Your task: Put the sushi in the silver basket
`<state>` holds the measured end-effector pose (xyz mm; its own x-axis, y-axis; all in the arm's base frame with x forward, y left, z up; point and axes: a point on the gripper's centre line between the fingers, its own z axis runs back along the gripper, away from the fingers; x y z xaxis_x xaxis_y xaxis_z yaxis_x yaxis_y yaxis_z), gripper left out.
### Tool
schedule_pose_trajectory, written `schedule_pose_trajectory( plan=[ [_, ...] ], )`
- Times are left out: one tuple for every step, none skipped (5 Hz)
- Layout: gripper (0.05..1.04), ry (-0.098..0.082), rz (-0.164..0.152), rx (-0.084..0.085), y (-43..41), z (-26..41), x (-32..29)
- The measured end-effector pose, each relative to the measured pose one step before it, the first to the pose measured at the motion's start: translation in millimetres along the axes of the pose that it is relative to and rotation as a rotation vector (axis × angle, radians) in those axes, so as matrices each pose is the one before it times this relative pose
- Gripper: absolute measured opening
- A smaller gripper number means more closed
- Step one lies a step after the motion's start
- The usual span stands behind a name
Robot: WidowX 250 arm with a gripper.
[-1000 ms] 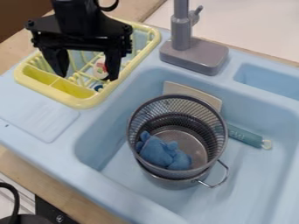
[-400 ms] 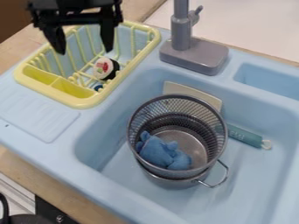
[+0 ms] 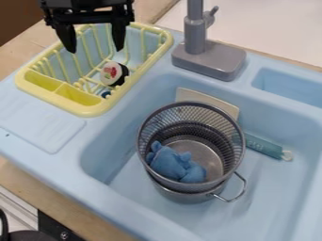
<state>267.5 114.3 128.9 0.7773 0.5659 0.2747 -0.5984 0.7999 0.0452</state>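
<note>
Sushi point(image 3: 113, 74): in yellow rack point(image 3: 85, 112), below the gripper point(image 3: 95, 49), seemingly near and slightly right | 2 fingers: apart, nothing between them

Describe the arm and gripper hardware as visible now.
The arm end is black, entering at the top edge. The gripper is black too: a wide, blocky crossbar with small knobbly fittings at its ends, carrying two dark fingers that taper toward their tips. No coloured markings can be made out on it.
</note>
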Motion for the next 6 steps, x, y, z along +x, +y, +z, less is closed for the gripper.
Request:
schedule_pose_trajectory(
  plan=[
    [0.999,-0.0191,-0.0088,-0.0417,-8.7,-11.26,6.4],
    [0.999,-0.0007,0.0077,-0.008,-3.51,-15.1,3.15],
    [0.999,-0.0181,0.0147,-0.0132,-2.94,-6.3,4.04],
    [0.999,0.0323,-0.0008,0.02,-0.27,-12.09,-4.12],
    [0.999,0.0285,-0.0033,0.0136,0.12,-8.38,-4.69],
    [0.989,0.0325,0.0115,0.0125,0.71,-9.39,-5.58]
  ],
)
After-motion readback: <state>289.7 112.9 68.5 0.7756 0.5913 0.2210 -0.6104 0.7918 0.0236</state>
